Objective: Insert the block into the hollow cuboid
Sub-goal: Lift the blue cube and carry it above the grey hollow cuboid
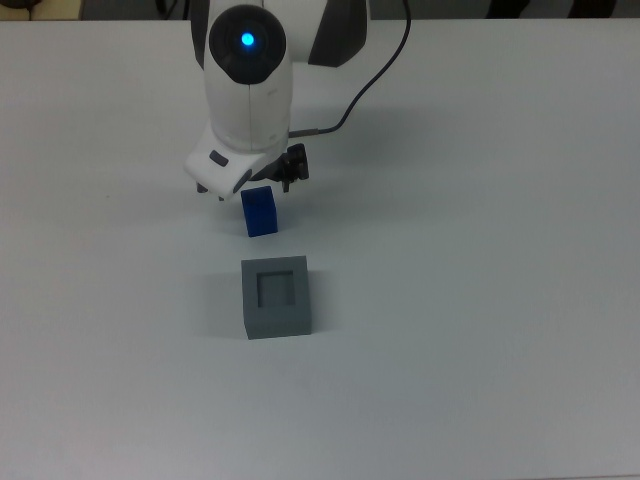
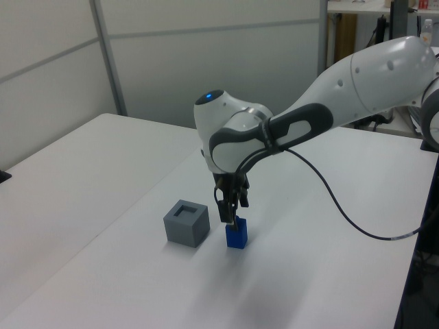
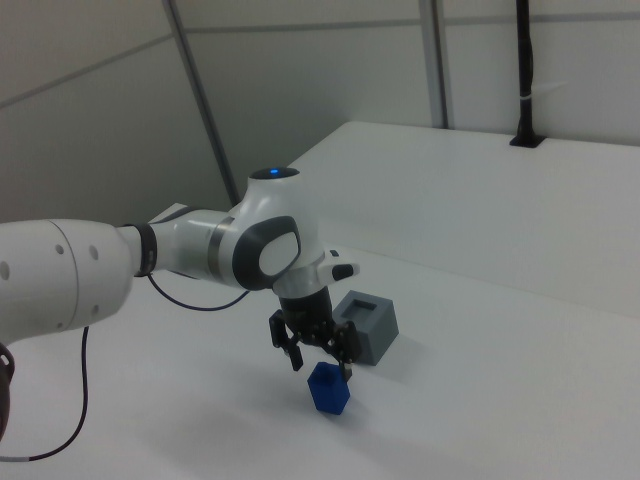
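Block: the blue block point(image 1: 260, 212) stands on the white table point(image 1: 480, 250), right below the jaws, apart from the hollow cuboid point(image 1: 275, 296).
Gripper: gripper point(image 3: 319, 352) spread wide and empty, one finger either side just above the block's top.
Right view: the one most clearly showing both fingers apart.
Top view: the arm's white wrist point(image 1: 245, 100) covers most of the gripper.
Left view: fingers overlap, gap hard to read; cuboid's recess shows.
Writing: none readable.
Cable: black cable point(image 2: 343, 212) trails off the arm.
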Available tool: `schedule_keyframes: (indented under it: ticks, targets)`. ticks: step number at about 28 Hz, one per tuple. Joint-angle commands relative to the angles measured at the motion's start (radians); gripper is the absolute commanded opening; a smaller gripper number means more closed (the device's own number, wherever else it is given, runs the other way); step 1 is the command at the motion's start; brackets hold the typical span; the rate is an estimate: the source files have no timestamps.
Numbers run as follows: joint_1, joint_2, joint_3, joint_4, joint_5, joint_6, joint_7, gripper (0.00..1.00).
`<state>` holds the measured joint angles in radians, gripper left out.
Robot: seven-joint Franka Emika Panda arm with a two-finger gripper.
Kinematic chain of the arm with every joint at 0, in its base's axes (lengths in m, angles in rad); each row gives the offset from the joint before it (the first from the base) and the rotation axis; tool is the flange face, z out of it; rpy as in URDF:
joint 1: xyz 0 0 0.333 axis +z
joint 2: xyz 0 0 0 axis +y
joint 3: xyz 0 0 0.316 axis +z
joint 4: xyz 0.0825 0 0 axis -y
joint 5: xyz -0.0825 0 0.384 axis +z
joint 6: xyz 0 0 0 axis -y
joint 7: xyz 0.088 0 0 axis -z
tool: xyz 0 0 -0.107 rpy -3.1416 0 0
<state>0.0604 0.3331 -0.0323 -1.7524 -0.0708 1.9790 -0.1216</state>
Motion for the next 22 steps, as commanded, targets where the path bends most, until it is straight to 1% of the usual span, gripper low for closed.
schedule_keyframes:
  ticks: [1,2,6,8,9,12,13,14,17,18,19,22]
  targets:
    - [0.007,0.014,-0.003,-0.035,-0.024,0.064,-0.021,1.00]
    - [0.007,0.017,-0.003,-0.035,-0.026,0.067,-0.021,1.00]
    - [0.006,0.017,-0.001,-0.035,-0.029,0.075,-0.021,0.80]
    - [0.006,0.017,-0.001,-0.036,-0.029,0.073,-0.023,0.66]
    - [0.006,0.015,-0.001,-0.036,-0.029,0.073,-0.023,0.55]
    - [0.006,0.012,-0.001,-0.036,-0.024,0.070,-0.021,0.43]
    - [0.006,0.012,-0.001,-0.036,-0.021,0.070,-0.021,0.38]
    - [0.006,0.012,-0.001,-0.036,-0.017,0.072,-0.021,0.28]
    - [0.006,0.012,0.000,-0.032,-0.011,0.072,-0.018,0.10]
    - [0.006,0.012,0.000,-0.030,-0.010,0.072,-0.015,0.06]
    - [0.006,-0.002,0.000,-0.027,-0.006,0.066,-0.012,0.00]
    - [0.003,-0.037,0.000,-0.021,0.020,0.052,-0.006,0.00]
